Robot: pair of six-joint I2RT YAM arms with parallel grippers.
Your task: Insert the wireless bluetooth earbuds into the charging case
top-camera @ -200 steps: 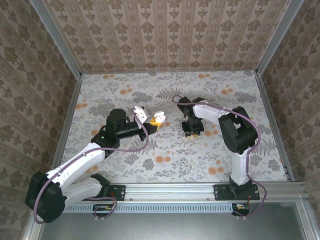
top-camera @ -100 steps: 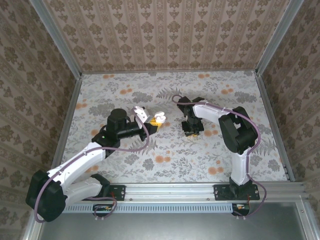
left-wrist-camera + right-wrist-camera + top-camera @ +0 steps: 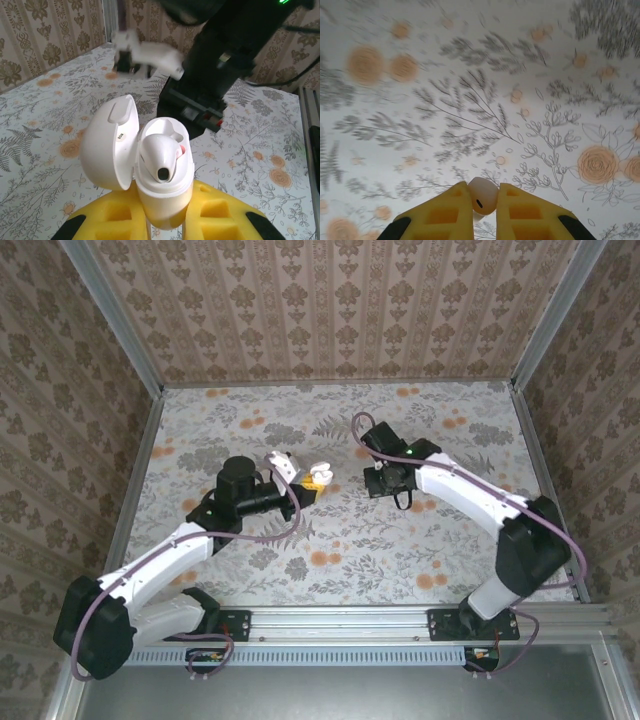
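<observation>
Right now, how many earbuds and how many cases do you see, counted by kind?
Earbuds: 2, one in the case, one in the right gripper
Cases: 1
Total: 3

We see the right arm (image 3: 215, 65) near the open charging case (image 3: 162, 185), crowding its right side. Elsewhere the surface (image 3: 450, 540) lies bare, open passage up to the papered walls (image 3: 330, 310).
</observation>
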